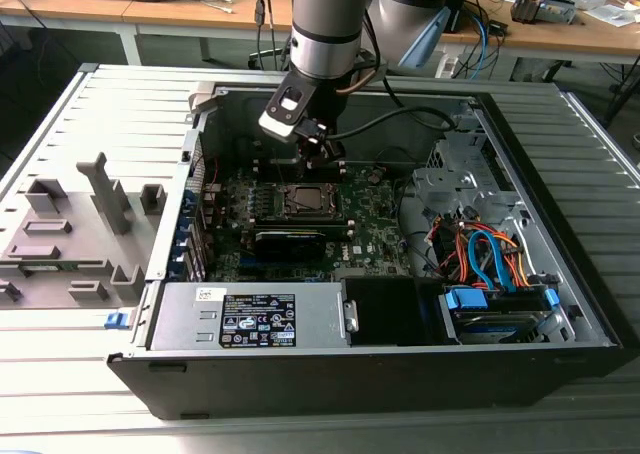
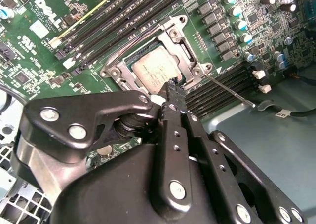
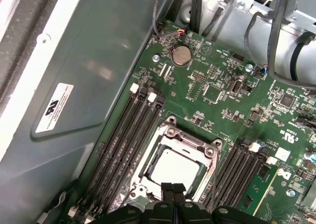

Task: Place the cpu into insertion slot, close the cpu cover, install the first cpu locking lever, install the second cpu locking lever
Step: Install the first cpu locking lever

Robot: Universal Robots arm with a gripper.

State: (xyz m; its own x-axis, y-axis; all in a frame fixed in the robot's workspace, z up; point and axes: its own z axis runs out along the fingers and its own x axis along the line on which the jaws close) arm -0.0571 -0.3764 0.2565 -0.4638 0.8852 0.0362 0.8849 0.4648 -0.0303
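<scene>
The cpu (image 2: 154, 70) (image 3: 174, 168) lies flat in the insertion slot (image 1: 304, 200), its dull silver top showing. The cpu cover (image 2: 174, 32) (image 3: 183, 141), a silvery frame, lies down around it. My gripper (image 2: 173, 89) (image 3: 173, 188) (image 1: 322, 154) is shut with nothing between its fingers. Its tips hover at the socket's edge, just over the cover's rim. A thin metal locking lever (image 2: 228, 90) sticks out from the socket's corner, slanting over the black memory slots (image 2: 224, 86).
The green motherboard (image 1: 375, 224) sits inside an open black computer case (image 1: 400, 369). There is a power supply (image 1: 250, 319) at the front and drive bays with blue and orange cables (image 1: 490, 264) on the exterior view's right. Grey plastic fixtures (image 1: 70, 234) stand outside the case.
</scene>
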